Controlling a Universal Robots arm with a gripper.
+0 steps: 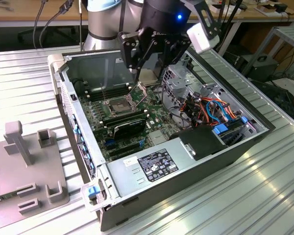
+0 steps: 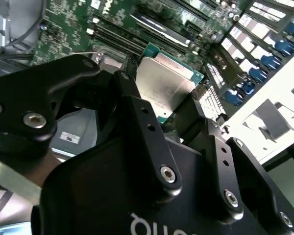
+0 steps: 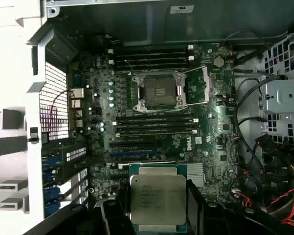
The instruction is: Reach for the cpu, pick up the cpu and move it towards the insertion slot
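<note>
The cpu, a flat square chip with a pale silver face and green edge, sits between my gripper's black fingers, which are shut on its two sides. In the second wrist view the cpu hangs above the green motherboard, clamped by the gripper. In the exterior view my gripper hovers inside the open computer case, holding the cpu above and to the exterior view's right of the insertion slot. The insertion slot shows a dark square centre in a silvery frame, with its bracket hinged open.
Long black memory slots flank the socket. A black card stands on the board. A metal drive cage, coloured cables and a power supply crowd the case. A grey fixture plate lies at the exterior view's left.
</note>
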